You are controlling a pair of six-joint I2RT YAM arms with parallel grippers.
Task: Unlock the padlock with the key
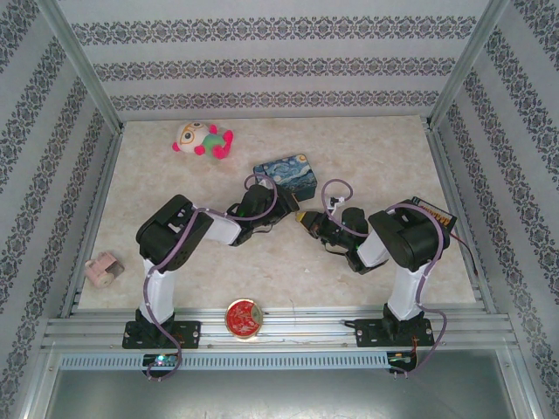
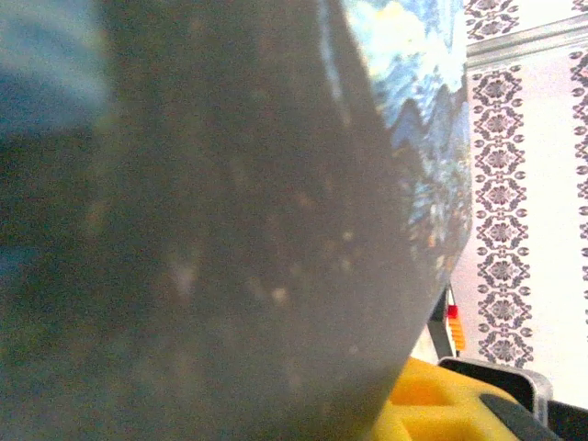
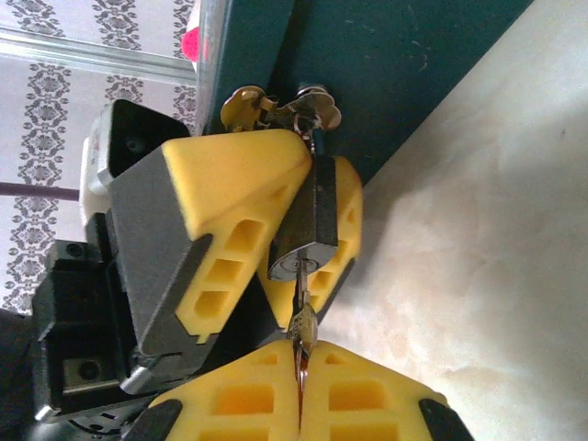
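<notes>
Top view, far left: small pink object (image 1: 103, 269) lay on the worktop (image 1: 218, 279) near the left wall. A plush toy (image 1: 203, 140) with pink limbs lay toward the back. A round red tin (image 1: 244, 317) sat at the near edge between the two arm bases. The left arm reached in to the front edge of the blue painted tin (image 1: 293, 173), and the left tool (image 1: 281, 208) met the right tool (image 1: 307, 220) there, just beside one another. Right wrist view: the padlock (image 3: 310, 230) hung by its shackle from the tin's latch. The left tool's yellow pads (image 3: 230, 184) lay against either side of the lock body, grasping the padlock. Below it, the key (image 3: 299, 323) stood in the keyhole on the lock's underside. The right tool (image 3: 299, 367) was clenched on the key's head, its pads pressed together around it. Left wrist view: mostly a dark blur close to the lens, with the tin's painted face at the upper right. Far right, top view: an orange-and-black item (image 1: 437, 212) lay partly hidden behind the right arm.
</notes>
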